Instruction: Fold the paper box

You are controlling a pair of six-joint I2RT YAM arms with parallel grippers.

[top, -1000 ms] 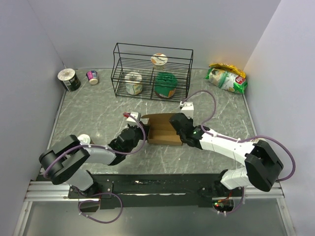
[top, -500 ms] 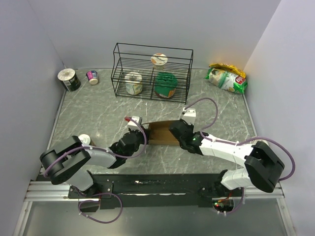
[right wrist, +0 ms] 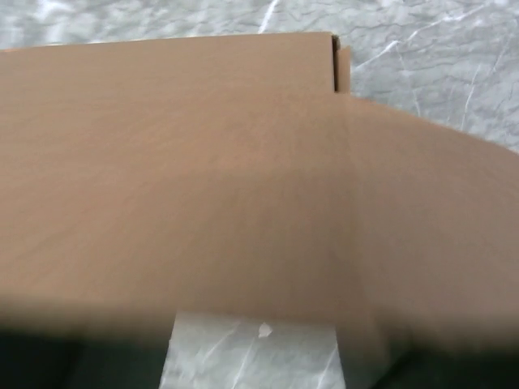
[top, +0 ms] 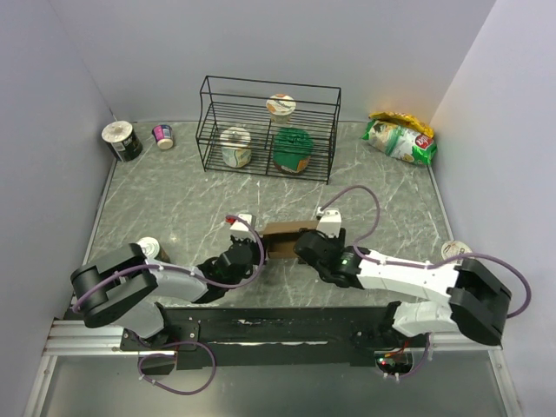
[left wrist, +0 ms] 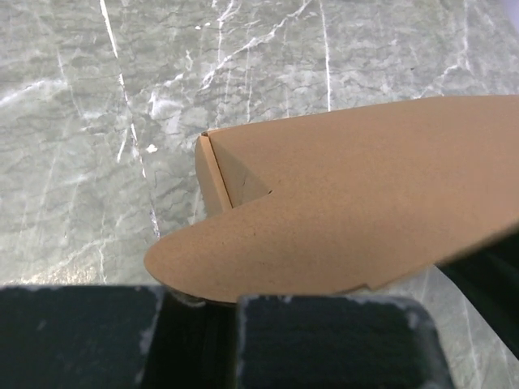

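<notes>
Grey marbled tabletop [top: 174,200] is enclosed by pale walls, and a black wire rack [top: 268,126] is set at its far side. A small brown cardboard paper box [top: 282,236] is found at the near middle, between both arms. Its rounded left flap is clamped by the closed left gripper [top: 254,254]. The right gripper [top: 306,246] is placed against its right end, with the blurred fingers spread wide apart.

You have the paper box [top: 282,239] mid-worktop [top: 174,200], with the left claw [top: 254,252] at its left end and the right claw [top: 304,248] at its right. Behind it stands the wire rack [top: 269,126] with 3 containers [top: 235,146] in it. The snack bag [top: 398,139] lies back right.
</notes>
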